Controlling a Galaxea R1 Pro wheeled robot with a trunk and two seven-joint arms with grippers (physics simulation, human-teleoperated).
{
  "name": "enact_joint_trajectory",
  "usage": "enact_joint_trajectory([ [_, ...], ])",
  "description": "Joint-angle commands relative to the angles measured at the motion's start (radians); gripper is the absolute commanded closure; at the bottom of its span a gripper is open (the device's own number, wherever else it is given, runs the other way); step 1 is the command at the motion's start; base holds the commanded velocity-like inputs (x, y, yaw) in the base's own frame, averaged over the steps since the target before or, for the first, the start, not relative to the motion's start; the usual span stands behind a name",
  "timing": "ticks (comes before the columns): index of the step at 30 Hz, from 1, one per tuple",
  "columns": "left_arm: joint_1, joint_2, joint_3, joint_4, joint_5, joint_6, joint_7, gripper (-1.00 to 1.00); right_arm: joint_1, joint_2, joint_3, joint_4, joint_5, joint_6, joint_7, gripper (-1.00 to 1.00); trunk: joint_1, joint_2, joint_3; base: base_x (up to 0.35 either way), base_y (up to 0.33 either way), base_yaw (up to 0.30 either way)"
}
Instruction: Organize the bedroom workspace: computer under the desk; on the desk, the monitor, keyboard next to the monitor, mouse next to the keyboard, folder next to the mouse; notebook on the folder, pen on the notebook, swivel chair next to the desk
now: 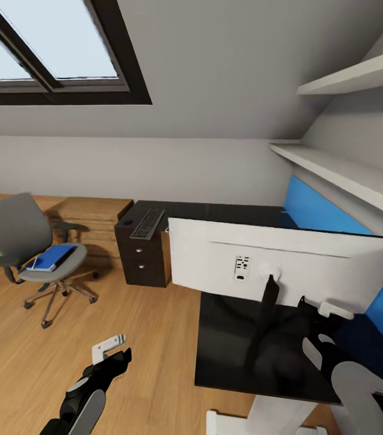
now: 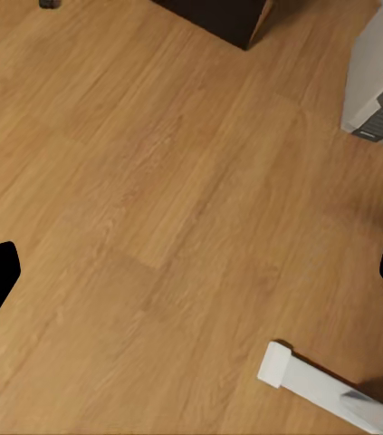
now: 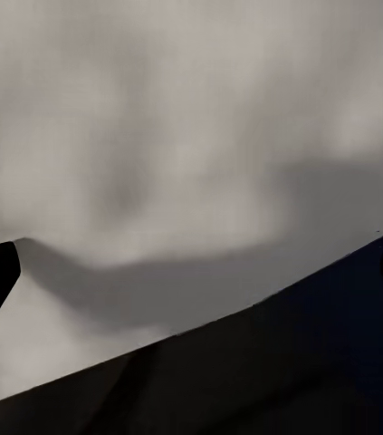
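The monitor (image 1: 228, 260) stands on the black desk (image 1: 228, 356), its white back toward me. My right gripper (image 1: 319, 315) is open at the monitor's lower right corner. In the right wrist view that white back (image 3: 182, 136) is very close in front of the spread fingers. The keyboard (image 1: 148, 223) lies on the desk's far wing above the drawer unit (image 1: 138, 260). The blue folder (image 1: 51, 257) rests on the swivel chair (image 1: 19, 232) at left. My left gripper (image 1: 116, 356) hangs open over the floor. The grey computer (image 2: 379, 82) shows its red light. The mouse is left of the keyboard.
Low wooden shelving (image 1: 89, 211) runs along the back wall behind the chair. Two white wall shelves (image 1: 348, 175) jut out above the desk's blue back panel (image 1: 312, 211). The desk's white leg foot (image 2: 322, 385) lies on the wood floor (image 2: 155, 199) near my left gripper.
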Motion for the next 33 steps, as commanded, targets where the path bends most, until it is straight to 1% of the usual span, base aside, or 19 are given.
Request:
enact_joint_trajectory([
  [1, -0.001, 0.001, 0.001, -0.001, 0.008, 0.002, 0.009, -1.00, -0.001, 0.000, 0.005, 0.001, -0.010, -0.005, 0.000, -1.00, 0.001, -0.002, -0.002, 0.226, -0.071, 0.000],
  [3, -0.001, -0.001, 0.009, -0.001, 0.009, 0.002, 0.008, -1.00, -0.001, 0.000, 0.006, 0.001, -0.010, -0.005, 0.000, -1.00, 0.001, -0.002, -0.002, 0.095, -0.030, 0.000],
  [9, -0.001, -0.001, 0.018, -0.001, 0.010, 0.002, 0.008, -1.00, -0.001, 0.001, 0.006, 0.001, -0.010, -0.005, 0.000, -1.00, 0.001, -0.002, -0.002, 0.025, -0.008, 0.000],
  [13, -0.001, -0.001, 0.033, -0.001, 0.010, 0.002, 0.008, -1.00, -0.001, 0.004, 0.006, 0.000, -0.010, -0.006, -0.001, -1.00, 0.001, -0.002, -0.002, -0.009, -0.001, 0.000],
  [18, -0.001, -0.002, 0.040, -0.001, 0.010, 0.004, 0.008, -1.00, -0.001, 0.007, 0.006, -0.003, -0.011, -0.006, -0.003, -1.00, 0.001, -0.002, -0.002, -0.212, -0.011, 0.001],
  [25, -0.001, -0.001, 0.047, -0.002, 0.016, 0.004, 0.008, -1.00, -0.001, 0.008, 0.005, -0.005, -0.012, -0.006, -0.003, -1.00, 0.001, -0.002, -0.007, -0.277, -0.191, 0.158],
  [27, -0.001, 0.000, 0.068, -0.002, 0.038, 0.005, 0.007, -1.00, -0.001, 0.008, 0.003, -0.005, -0.012, -0.006, -0.003, -1.00, 0.001, -0.002, -0.009, -0.262, -0.224, 0.210],
  [29, -0.001, 0.000, 0.080, -0.002, 0.053, 0.006, 0.007, -1.00, -0.001, 0.008, 0.003, -0.005, -0.013, -0.006, -0.003, -1.00, 0.001, -0.002, -0.011, -0.262, -0.218, 0.213],
  [33, -0.001, -0.001, 0.090, -0.001, 0.068, 0.007, 0.005, -1.00, -0.001, 0.008, 0.003, -0.004, -0.012, -0.006, -0.003, -1.00, 0.001, -0.002, -0.015, -0.240, -0.242, 0.215],
])
